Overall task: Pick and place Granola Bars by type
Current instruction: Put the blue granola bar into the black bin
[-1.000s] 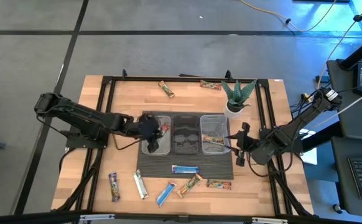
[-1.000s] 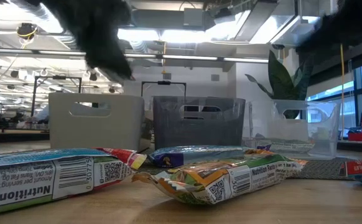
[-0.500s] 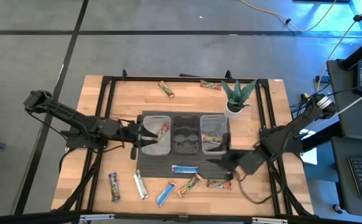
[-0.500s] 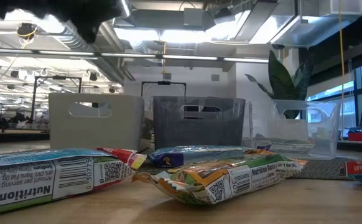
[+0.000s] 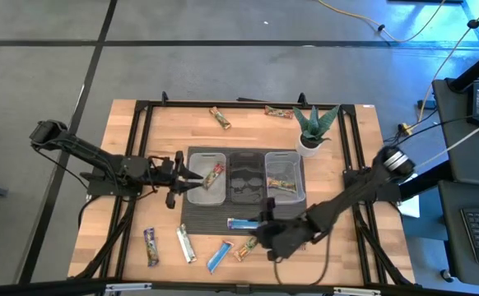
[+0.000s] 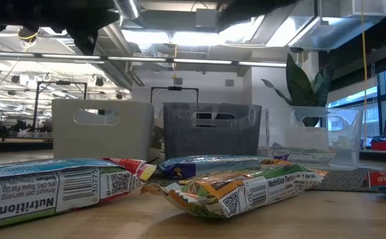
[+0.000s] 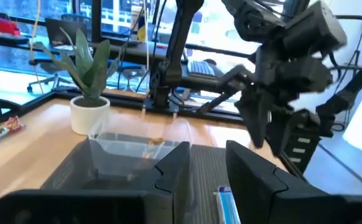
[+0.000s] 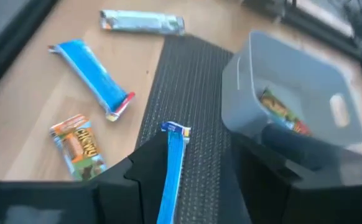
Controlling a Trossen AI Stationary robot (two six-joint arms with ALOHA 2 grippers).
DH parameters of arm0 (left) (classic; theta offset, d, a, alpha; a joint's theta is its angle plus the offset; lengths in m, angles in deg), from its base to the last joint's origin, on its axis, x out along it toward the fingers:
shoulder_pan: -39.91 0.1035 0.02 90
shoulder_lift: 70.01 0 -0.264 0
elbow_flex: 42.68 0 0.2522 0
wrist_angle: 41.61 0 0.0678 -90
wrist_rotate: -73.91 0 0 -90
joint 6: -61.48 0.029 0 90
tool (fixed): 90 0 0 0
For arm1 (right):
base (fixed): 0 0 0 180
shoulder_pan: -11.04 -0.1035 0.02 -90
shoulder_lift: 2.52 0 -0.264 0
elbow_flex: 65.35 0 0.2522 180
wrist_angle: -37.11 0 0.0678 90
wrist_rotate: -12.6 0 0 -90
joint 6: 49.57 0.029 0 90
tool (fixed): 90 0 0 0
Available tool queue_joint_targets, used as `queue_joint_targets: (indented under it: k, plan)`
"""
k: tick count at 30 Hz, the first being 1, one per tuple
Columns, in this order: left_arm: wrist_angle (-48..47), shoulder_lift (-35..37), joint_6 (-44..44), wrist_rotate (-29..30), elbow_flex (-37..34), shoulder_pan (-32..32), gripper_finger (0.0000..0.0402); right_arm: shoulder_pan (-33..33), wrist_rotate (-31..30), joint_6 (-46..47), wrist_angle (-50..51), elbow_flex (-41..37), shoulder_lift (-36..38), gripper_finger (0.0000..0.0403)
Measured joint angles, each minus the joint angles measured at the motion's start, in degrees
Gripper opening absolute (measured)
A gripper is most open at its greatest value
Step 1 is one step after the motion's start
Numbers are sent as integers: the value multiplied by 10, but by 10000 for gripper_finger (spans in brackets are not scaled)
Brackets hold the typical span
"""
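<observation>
My left gripper point(image 5: 183, 174) is open and empty, level at the left end of the left clear bin point(image 5: 197, 196), where a tan and red granola bar point(image 5: 215, 174) lies. My right gripper point(image 5: 262, 231) is open above the dark mat. In the right wrist view its fingers stand on either side of a blue bar point(image 8: 172, 167) that lies flat on the mat point(image 8: 199, 81). I cannot tell whether they touch it. More bars lie on the wood: a blue one point(image 8: 95, 82), a silver one point(image 8: 142, 22) and a tan one point(image 8: 79, 147).
The middle bin point(image 5: 246, 178) and the right bin point(image 5: 282, 167), with bars in it, stand on the mat. A potted plant point(image 5: 313, 127) is behind the right bin. Two bars point(image 5: 219, 117) point(image 5: 278, 113) lie near the far edge, a purple one point(image 5: 151, 247) near the front left.
My left gripper has drawn back from over the left bin toward the table's left edge, and the tan and red bar now lies in that bin. My right gripper has swung from beside the right bin toward the near edge and left, to over the blue bar on the mat.
</observation>
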Motion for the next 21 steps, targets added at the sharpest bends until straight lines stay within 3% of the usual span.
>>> queue_joint_targets:
  k: [9, 16, 21]
  plan:
    - [-4, 0, -2, -3, 0, 0, 96, 51, 111, 92, 5, 6, -48, 178]
    - [-4, 0, -2, -8, 0, 0, 99, 69, 115, 86, 7, 6, -63, 182]
    - [-4, 0, -2, -28, 0, 0, 98, 73, 116, 97, 8, 6, -82, 225]
